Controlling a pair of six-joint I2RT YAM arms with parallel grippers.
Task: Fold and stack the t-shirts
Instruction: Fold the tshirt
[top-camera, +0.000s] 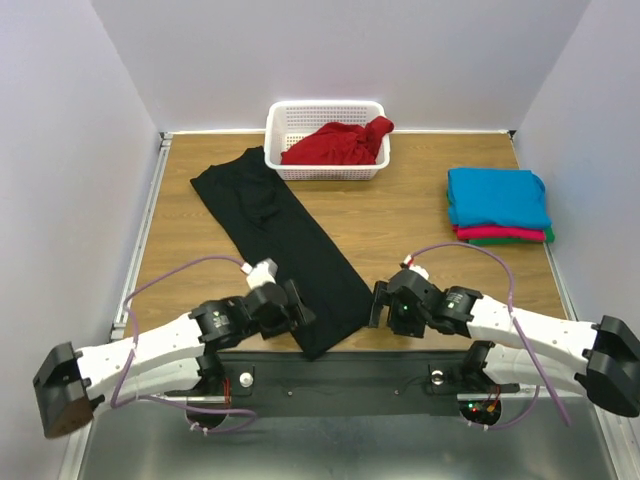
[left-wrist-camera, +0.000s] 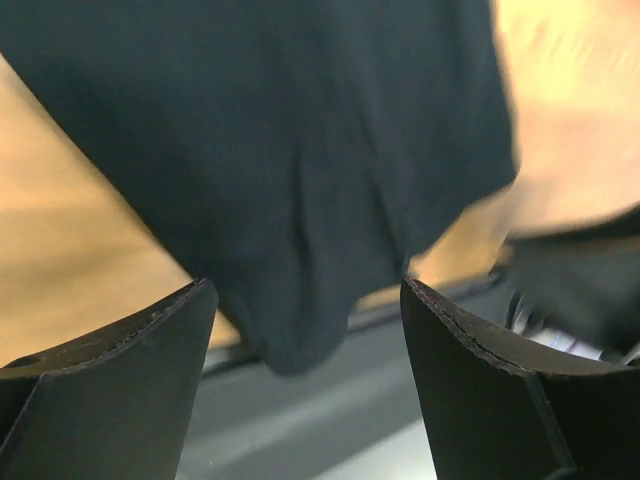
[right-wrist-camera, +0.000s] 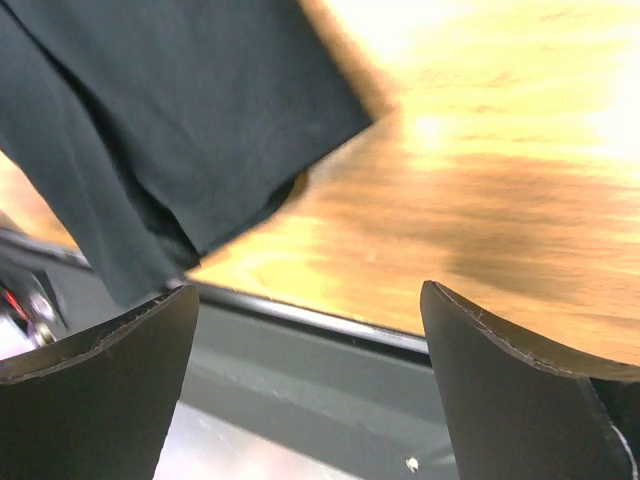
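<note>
**Entry: black t-shirt, laid as a long strip, near end between the two grippers**

Location: the black t-shirt (top-camera: 270, 225) lies on the table (top-camera: 420, 235) as a narrow band; its long axis runs on a diagonal from the far left, just beside the basket (top-camera: 277, 125), down to the middle of the near edge; the near end laps over that edge.

Left gripper (top-camera: 298, 312): jaws spread wide, nothing between them; it sits at the left border of the shirt's near end; in its wrist view the cloth lies straight ahead, filling the gap between the fingers.

Right gripper (top-camera: 378, 303): jaws spread wide, nothing held; just beside the near end on its right; in its wrist view the shirt's corner lies ahead and off to the left, with bare wood in front.

Judgement: the left arm is the nearer to the cloth; the strip's length, running away from both grippers, suggests a fold of the near end toward the far end.

Other stock: a red t-shirt (top-camera: 335, 145) in the basket; a folded stack (top-camera: 497, 200) at far right, well apart.
</note>
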